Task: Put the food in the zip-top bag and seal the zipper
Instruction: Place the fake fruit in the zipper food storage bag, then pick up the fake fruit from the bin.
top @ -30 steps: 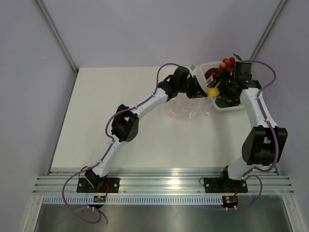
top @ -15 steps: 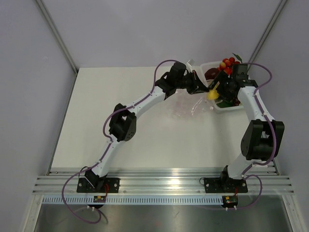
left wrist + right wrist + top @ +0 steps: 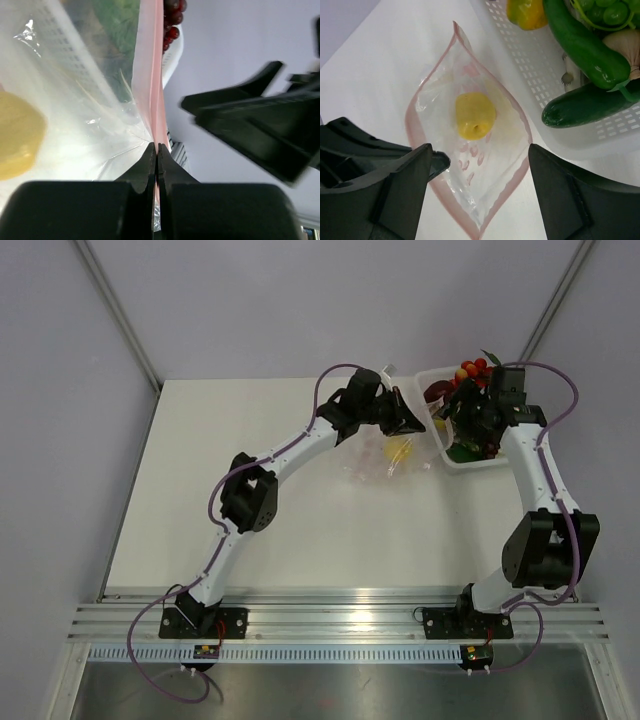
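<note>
The clear zip-top bag (image 3: 385, 462) is held up over the table by my left gripper, left of the basket, its mouth held open. A yellow lemon (image 3: 398, 448) lies inside it, seen in the right wrist view (image 3: 475, 115) and the left wrist view (image 3: 15, 135). My left gripper (image 3: 408, 423) is shut on the pinkish-red zipper strip (image 3: 154, 100) at one side of the mouth (image 3: 525, 135). My right gripper (image 3: 480, 192) is open and empty, above the bag's mouth and by the basket's left edge (image 3: 462, 425).
A white mesh basket (image 3: 470, 464) at the back right holds two green cucumbers (image 3: 585, 45), a yellow-orange pepper (image 3: 526, 12), green grapes (image 3: 605, 10), red grapes (image 3: 172, 20) and small red and yellow fruits (image 3: 470, 370). The right arm's black gripper (image 3: 260, 125) hangs close beside the left one.
The lemon was held in my right gripper over the bag's mouth; now it lies inside the bag and the right gripper is open. The left gripper still holds the strip.
</note>
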Robot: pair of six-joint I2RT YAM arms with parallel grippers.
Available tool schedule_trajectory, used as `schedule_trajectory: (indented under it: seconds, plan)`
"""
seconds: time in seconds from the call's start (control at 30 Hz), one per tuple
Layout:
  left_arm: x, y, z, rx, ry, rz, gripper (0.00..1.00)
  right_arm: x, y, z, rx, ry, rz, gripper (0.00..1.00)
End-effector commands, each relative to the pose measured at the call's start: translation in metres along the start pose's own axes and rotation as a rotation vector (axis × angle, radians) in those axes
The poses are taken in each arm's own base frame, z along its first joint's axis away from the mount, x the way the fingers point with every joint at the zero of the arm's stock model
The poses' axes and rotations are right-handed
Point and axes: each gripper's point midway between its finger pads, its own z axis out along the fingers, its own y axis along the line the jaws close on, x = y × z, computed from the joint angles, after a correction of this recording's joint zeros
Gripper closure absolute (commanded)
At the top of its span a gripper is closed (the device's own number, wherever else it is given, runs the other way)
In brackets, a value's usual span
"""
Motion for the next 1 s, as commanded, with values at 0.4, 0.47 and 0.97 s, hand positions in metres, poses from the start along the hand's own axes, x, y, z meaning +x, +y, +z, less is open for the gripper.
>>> schedule_trajectory:
  seconds: [0.4,0.47,0.97]
  plan:
    - [-0.043,0.008,-0.073,-0.251,-0.154,0.16,1.0,-0.06,-0.043,-0.013,0.334,-0.155,-0.068,0.34]
    - [-0.042,0.011,-0.079,-0.256,-0.152,0.159,1.0,-0.055,-0.054,-0.001,0.376,-0.123,-0.078,0.31]
    - [-0.032,0.021,-0.094,-0.322,-0.112,0.231,1.0,-0.082,-0.093,-0.003,0.438,-0.161,-0.089,0.19]
